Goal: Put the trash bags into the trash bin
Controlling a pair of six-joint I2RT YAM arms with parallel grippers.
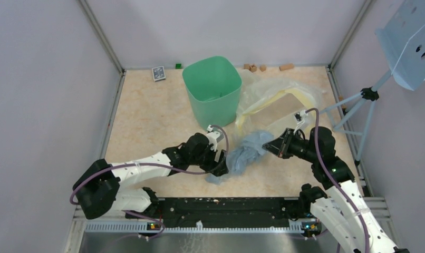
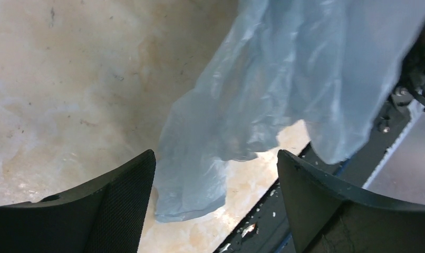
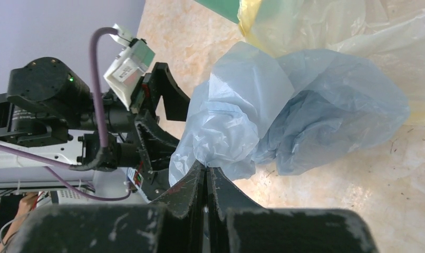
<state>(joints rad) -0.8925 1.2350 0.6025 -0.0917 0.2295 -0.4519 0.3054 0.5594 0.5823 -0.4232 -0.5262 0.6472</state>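
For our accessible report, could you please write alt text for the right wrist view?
The right gripper, shut, pinches a fold of the crumpled blue bag over the table. The open left gripper sits at the bag's left side. A yellow bag and a corner of the green bin lie behind.

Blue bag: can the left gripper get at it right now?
Probably yes: the left gripper is open, and the blue bag lies just ahead between its fingers, nothing blocking. The right gripper is shut on it.
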